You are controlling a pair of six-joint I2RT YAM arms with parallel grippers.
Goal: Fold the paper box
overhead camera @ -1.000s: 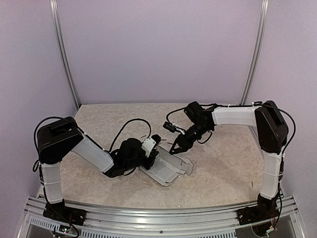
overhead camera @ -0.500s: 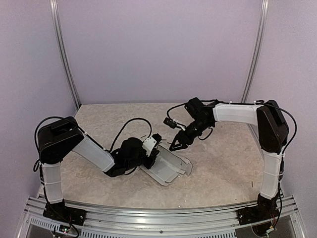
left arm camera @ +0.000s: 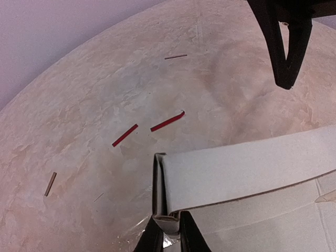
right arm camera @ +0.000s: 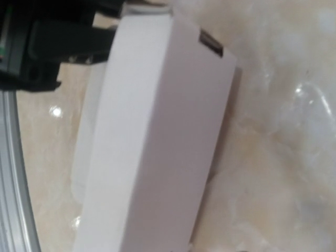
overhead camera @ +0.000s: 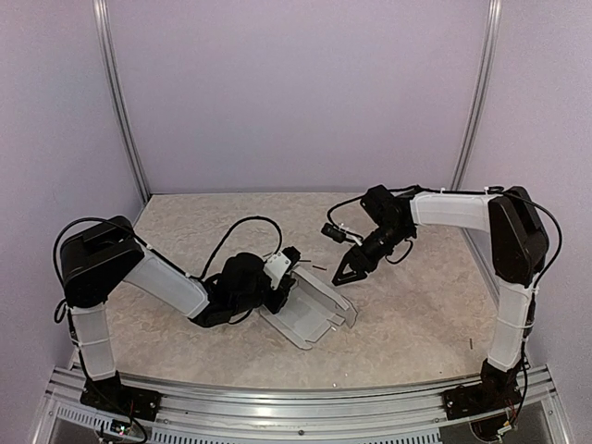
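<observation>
Your left fingers [left arm camera: 190,236] are clamped on a doubled edge of the paper box [overhead camera: 310,310], pinching the thin card between them at its far-left corner. The box sits near the middle of the surface [overhead camera: 416,314], a little toward the near side. That pinched corner is raised, and the base lies flat on the surface. From the left wrist you can see one long panel turned up and folded over along the far edge.

Your right fingers [left arm camera: 286,71] hang just beyond the box's far-right end, tips pointing down and clear of the card. You cannot tell from these views whether they are apart or together, so check before you go in.

The step in hand looks like setting that long fold. Treat the left pinch as your anchor and hold it firm and motionless, since the card is light and will likely swing if it slackens. Bring the right fingers in from the far side, low and slow, and land on the flat of the raised panel rather than its edge. Press toward the crease, not across it, or the card may buckle. Avoid pushing toward the left fingers hard enough to pull the corner free.
</observation>
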